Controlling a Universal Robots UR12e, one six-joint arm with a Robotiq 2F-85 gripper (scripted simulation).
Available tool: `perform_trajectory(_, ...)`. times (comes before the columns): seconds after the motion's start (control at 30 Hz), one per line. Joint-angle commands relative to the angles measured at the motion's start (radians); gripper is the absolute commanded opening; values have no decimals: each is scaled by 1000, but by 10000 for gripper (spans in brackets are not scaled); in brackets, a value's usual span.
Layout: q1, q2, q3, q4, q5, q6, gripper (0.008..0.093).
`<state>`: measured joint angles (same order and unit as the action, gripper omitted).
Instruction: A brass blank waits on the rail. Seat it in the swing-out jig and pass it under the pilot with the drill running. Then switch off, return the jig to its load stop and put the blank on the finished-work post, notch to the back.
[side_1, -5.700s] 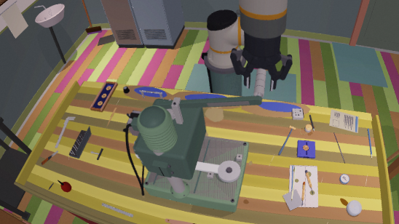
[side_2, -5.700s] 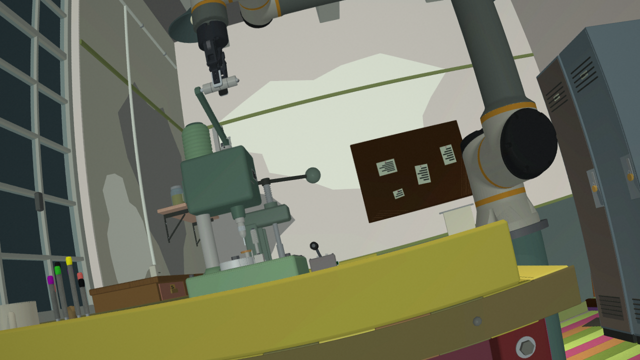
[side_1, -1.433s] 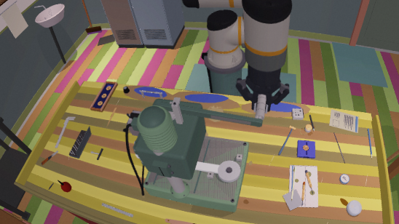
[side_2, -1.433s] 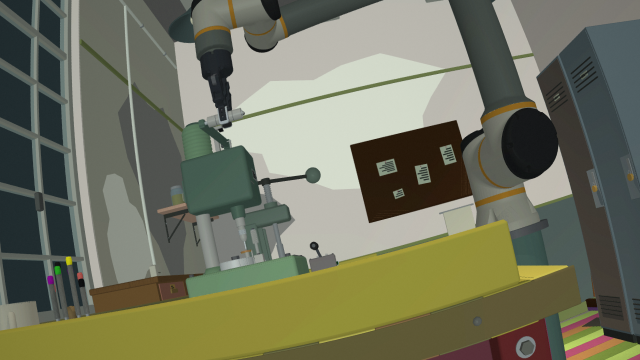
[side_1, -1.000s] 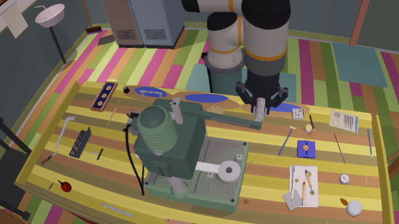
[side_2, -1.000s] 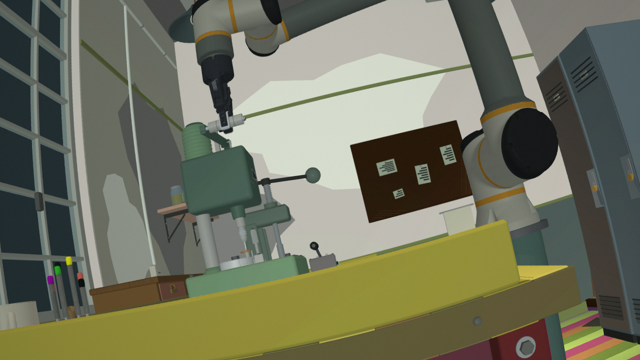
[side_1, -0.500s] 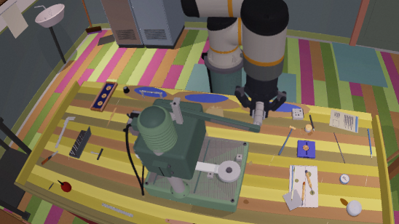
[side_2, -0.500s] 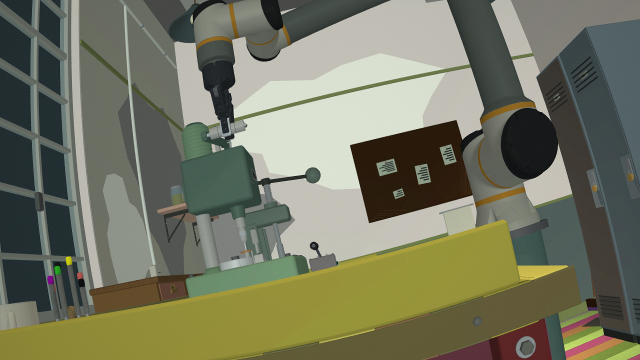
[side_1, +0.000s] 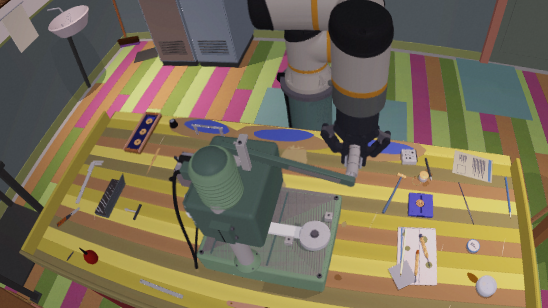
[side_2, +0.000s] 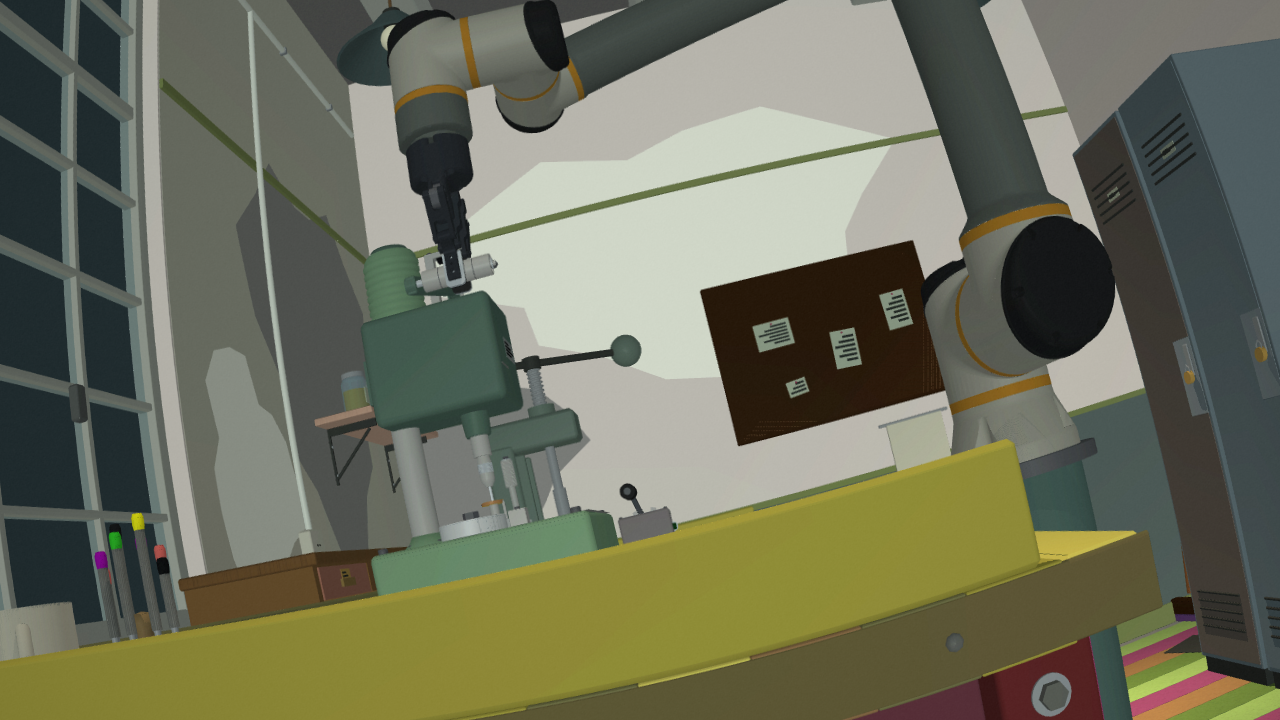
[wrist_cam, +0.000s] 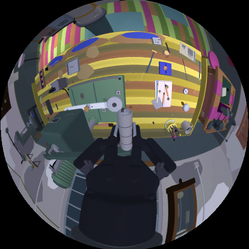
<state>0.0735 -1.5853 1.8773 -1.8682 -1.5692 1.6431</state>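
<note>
In the middle of the striped bench stands a green drill press (side_1: 230, 195) with a grid table and a white swing-out jig arm (side_1: 300, 234) ending in a round seat. The grey ribbed grip (side_1: 353, 161) at the end of the press's long feed lever is clamped in my closed gripper (side_1: 354, 157), high over the bench behind the press head. The brass blank (wrist_cam: 86, 108) sits on the jig arm near its pivot, under the spindle (side_2: 483, 466). A blue pad with a brass-tipped post (side_1: 420, 204) lies to the right. A blue rail tray (side_1: 143, 131) lies at the back left.
Behind the bench stand my arm's pedestal (side_1: 310, 107) and grey lockers (side_1: 200, 30). A switch box with a toggle (side_2: 644, 519) sits beside the press. Hand tools, a paper sheet (side_1: 417, 250), a socket plate (side_1: 409, 156) and a white ball (side_1: 485, 286) lie on the bench's right half.
</note>
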Motion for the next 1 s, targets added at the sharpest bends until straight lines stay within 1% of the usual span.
perform_trajectory(0.0, -2, 4, 4, -4, -2, 0, 80)
perform_trajectory(0.23, -2, 4, 5, -6, -2, -1, 80)
perform_trajectory(0.97, 4, -3, -23, 29, -2, 6, 80)
